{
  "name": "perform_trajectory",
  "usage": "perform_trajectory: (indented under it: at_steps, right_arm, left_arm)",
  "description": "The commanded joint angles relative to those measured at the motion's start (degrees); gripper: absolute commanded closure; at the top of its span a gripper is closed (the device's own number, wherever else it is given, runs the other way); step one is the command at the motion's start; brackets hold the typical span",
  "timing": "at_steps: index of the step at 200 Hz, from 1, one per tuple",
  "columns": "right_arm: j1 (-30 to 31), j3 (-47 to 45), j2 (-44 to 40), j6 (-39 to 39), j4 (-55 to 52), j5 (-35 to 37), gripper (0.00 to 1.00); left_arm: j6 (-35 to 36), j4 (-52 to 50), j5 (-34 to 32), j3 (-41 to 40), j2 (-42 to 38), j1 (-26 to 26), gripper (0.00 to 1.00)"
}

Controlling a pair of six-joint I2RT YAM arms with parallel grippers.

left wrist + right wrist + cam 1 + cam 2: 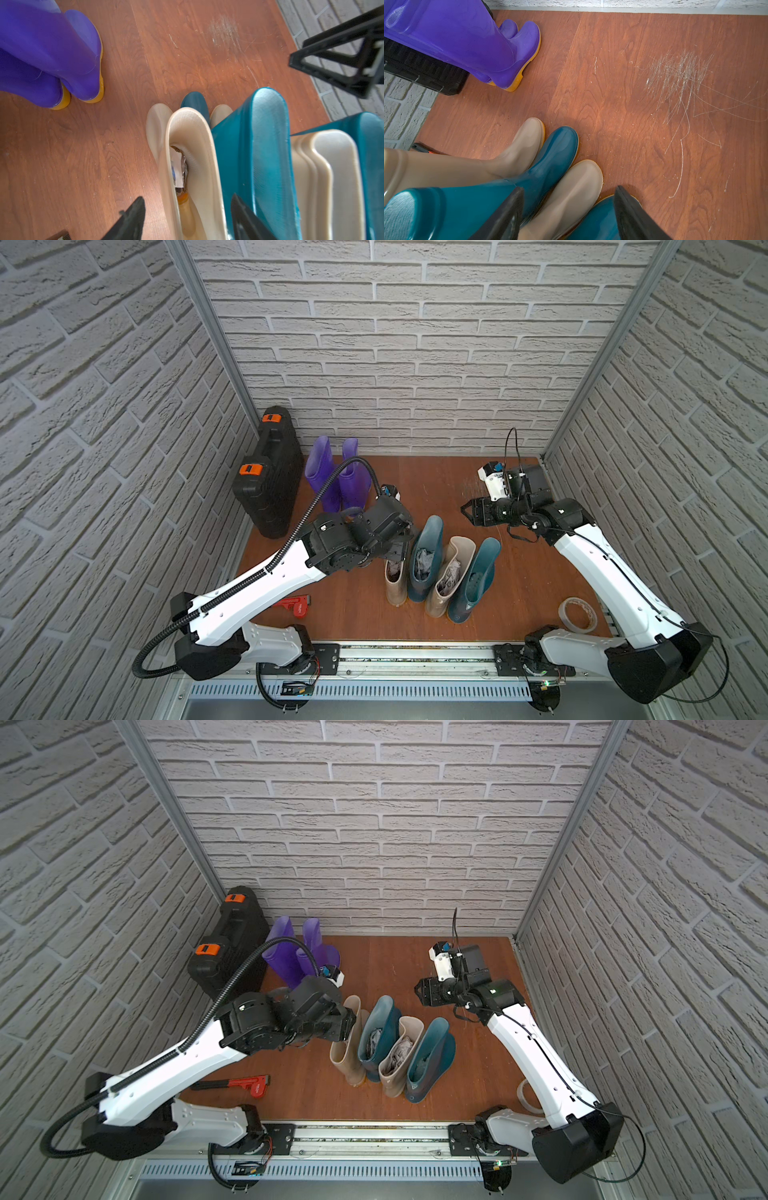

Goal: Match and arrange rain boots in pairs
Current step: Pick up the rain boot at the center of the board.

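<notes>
1. Six rain boots stood upright on the wooden floor (pixel 519 572), read here as a clock face with twelve at the back wall: two purple, two beige and two teal.
2. The two purple boots (pixel 332 481) stood together at about ten o'clock, touching each other. They were just beside one black hard case (pixel 270 477) with two orange latches, set on edge along the nine-to-ten o'clock wall.
3. The other four made one tight row just on the six o'clock side of the centre, toes toward twelve. From nine to three it ran outer beige boot (pixel 395 589), inner teal boot (pixel 430 531), inner beige boot (pixel 461 547), outer teal boot (pixel 485 553), so neither colour stood as a pair.
4. The left gripper (pixel 188 197) straddled the shaft top of the outer beige boot with its jaws parted. One finger stood clear of the outer wall and the other sat down between that boot and the inner teal boot. Nothing was clamped.
5. The right gripper (pixel 569 188) hovered at about one o'clock over the row's toes, jaws released, grasping nothing.
6. One red pipe wrench (pixel 297 605) lay at eight o'clock and one roll of tape (pixel 577 614) at four o'clock, both apart from the boots.
</notes>
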Motion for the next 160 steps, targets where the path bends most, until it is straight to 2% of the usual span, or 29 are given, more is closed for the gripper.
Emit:
perform_trajectory:
  at_steps: [1,29,50,76,96,115,160]
  right_arm:
    - [0.08,-0.74,-1.62,0.58,0.58,0.81,0.30]
    - [0.08,-0.93,-1.04,0.54,0.58,0.95,0.30]
    - [0.08,-0.83,-0.54,0.50,0.58,0.82,0.30]
    - [0.08,-0.83,-0.42,0.38,0.56,0.60,0.30]
    - [0.00,-1.07,-0.42,0.38,0.73,0.73,0.30]
    - [0.08,-1.27,-0.44,0.50,0.84,0.58,0.30]
    - [0.08,-1.23,-0.45,0.42,1.05,0.58,0.31]
  left_arm:
    - [0.03,-0.86,-0.82,-0.30,1.73,-0.27,0.40]
    - [1.12,-1.14,1.07,0.17,4.55,-0.61,0.49]
    - [1.75,-1.35,0.81,0.13,5.92,-0.69,0.61]
    - [2.06,-1.49,0.54,0.59,6.58,-0.64,0.67]
    - [2.51,-2.07,-0.95,0.90,6.69,-0.61,0.88]
    - [3.52,-2.97,-1.48,2.50,7.01,-0.33,1.00]
    - [6.95,-5.65,-3.20,8.00,7.73,0.73,1.00]
